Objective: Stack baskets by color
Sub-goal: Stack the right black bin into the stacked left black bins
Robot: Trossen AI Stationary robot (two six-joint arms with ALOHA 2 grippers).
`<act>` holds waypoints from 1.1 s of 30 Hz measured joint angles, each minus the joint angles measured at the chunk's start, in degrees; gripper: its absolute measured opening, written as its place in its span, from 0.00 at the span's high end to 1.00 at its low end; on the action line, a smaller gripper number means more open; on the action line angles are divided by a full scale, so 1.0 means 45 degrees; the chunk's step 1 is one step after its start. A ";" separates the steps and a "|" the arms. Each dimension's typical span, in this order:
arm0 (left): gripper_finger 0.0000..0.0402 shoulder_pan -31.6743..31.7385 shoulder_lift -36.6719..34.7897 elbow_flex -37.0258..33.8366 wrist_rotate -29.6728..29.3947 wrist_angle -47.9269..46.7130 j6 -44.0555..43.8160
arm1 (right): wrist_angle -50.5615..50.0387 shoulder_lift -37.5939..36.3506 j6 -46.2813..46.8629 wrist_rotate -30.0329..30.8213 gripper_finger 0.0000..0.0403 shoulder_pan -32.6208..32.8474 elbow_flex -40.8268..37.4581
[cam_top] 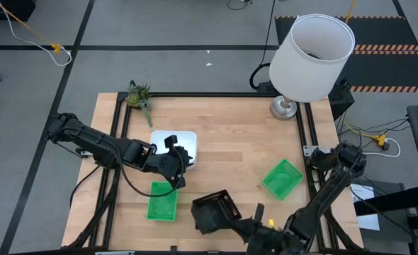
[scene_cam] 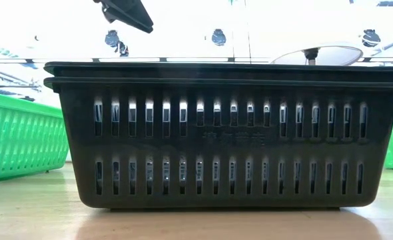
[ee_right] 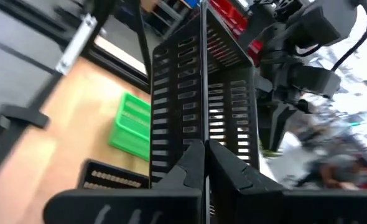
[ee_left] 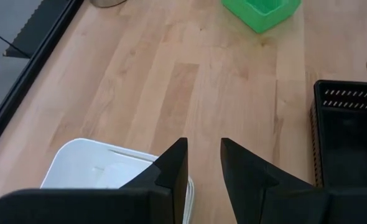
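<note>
On the wooden table (cam_top: 223, 134) the biggest thing is the white lampshade (cam_top: 313, 47) at the far right corner, clear of the work. Next come the baskets: a black basket stack (cam_top: 214, 210) sits at the near edge, a white basket (cam_top: 184, 142) lies mid-table under the left arm, one green basket (cam_top: 162, 202) is just left of the black stack, and another green basket (cam_top: 283, 178) lies to the right. The right gripper (ee_right: 203, 165) is clenched on the thin wall of a black basket (ee_right: 202, 81), holding it up on edge; the black stack lies just beside it, so that arm looks nearest for nesting. The left gripper (ee_left: 203, 165) hovers over the white basket's edge, fingers parted and grasping nothing, the basket lying below and slightly aside.
</note>
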 joint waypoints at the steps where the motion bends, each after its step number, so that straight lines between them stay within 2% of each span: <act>1: 0.76 0.0000 0.0000 0.0000 -0.0006 0.0006 -0.0102 | -0.0014 0.0317 -0.0221 0.0287 1.00 0.0000 0.0216; 7: 0.76 0.0000 0.0000 0.0000 -0.0015 0.0005 -0.0407 | -0.0005 0.1543 -0.1277 0.1436 1.00 -0.0084 0.0964; 13: 0.76 0.0000 -0.0005 0.0000 -0.0136 0.0006 -0.0344 | -0.0044 0.1836 -0.0993 0.1363 1.00 -0.0260 0.0970; 20: 0.76 0.0000 -0.0005 0.0000 -0.0232 0.0036 -0.0727 | -0.0581 0.2197 0.0268 0.0862 1.00 -0.0239 0.0979; 27: 0.76 -0.0270 -0.0005 0.0000 -0.0578 0.0353 -0.1200 | -0.1699 0.2247 0.2427 0.0202 1.00 -0.0206 0.0979; 33: 0.76 -0.1485 0.0195 0.0000 -0.0676 0.2262 -0.0970 | -0.1947 0.2245 0.3004 0.0270 1.00 -0.0039 0.0979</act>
